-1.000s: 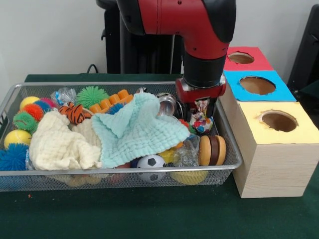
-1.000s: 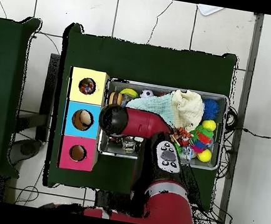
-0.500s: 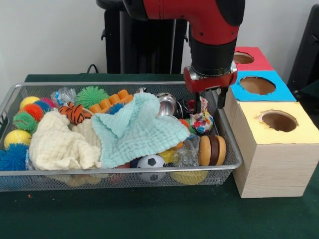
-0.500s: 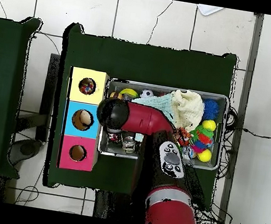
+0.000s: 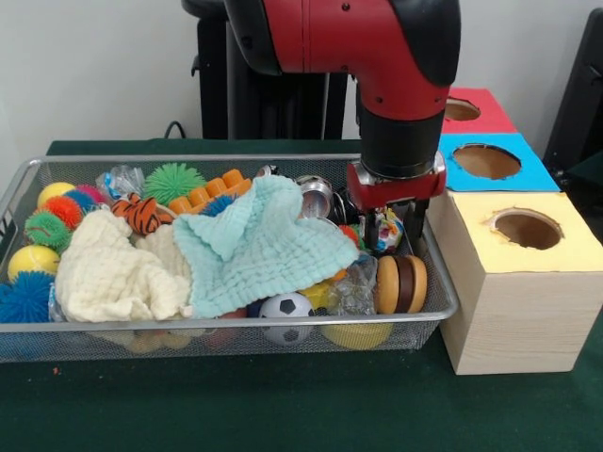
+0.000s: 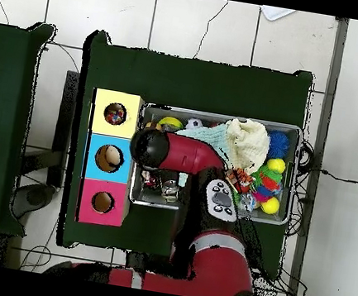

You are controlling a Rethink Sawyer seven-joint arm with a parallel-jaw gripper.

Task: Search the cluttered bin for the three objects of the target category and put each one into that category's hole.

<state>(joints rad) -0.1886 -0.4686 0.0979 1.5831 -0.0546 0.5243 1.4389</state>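
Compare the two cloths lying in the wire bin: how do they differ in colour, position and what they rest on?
The mint-green cloth is pale green; the cream cloth is off-white. In the front view the green one lies mid-bin, the cream one to its left. The green cloth overlaps the cream one's edge and covers toys near the soccer ball. Both are crumpled, textured fabric draped over the clutter.

Place: robot lab
Evidence: green-covered table (image 6: 193, 82) on white tiled floor (image 6: 194, 23), wire bin (image 5: 226, 325), colour-coded hole box (image 5: 518, 273)

Green table cover (image 5: 283, 414), white tiled floor (image 6: 200, 33)
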